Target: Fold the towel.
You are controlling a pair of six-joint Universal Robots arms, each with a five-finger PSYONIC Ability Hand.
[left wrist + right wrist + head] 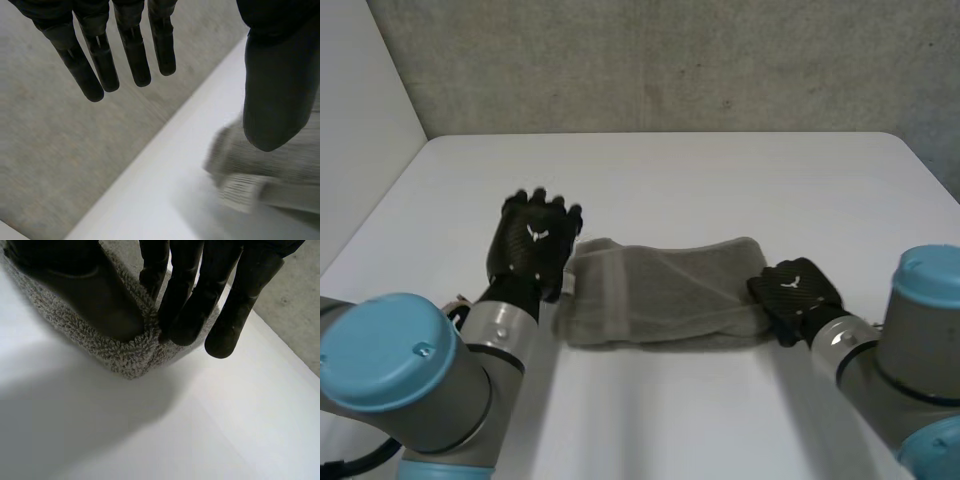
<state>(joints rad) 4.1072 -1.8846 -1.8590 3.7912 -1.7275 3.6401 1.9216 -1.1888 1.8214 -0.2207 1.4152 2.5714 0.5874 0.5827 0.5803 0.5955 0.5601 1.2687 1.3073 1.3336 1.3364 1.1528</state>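
Note:
A grey towel point(660, 295) lies folded into a long band across the middle of the white table point(720, 180). My left hand point(530, 245) hovers just off the towel's left end, fingers straight and spread, holding nothing. In the left wrist view its fingers point(95, 65) stand well apart from the thumb, with the towel's end point(270, 175) below the thumb. My right hand point(795, 298) sits on the towel's right end. In the right wrist view that hand point(235, 300) pinches the towel's point(125, 355) corner between thumb and curled fingers.
Bare white table surrounds the towel on all sides. A grey wall point(670, 60) runs behind the table's far edge. Both forearms come in over the table's near edge.

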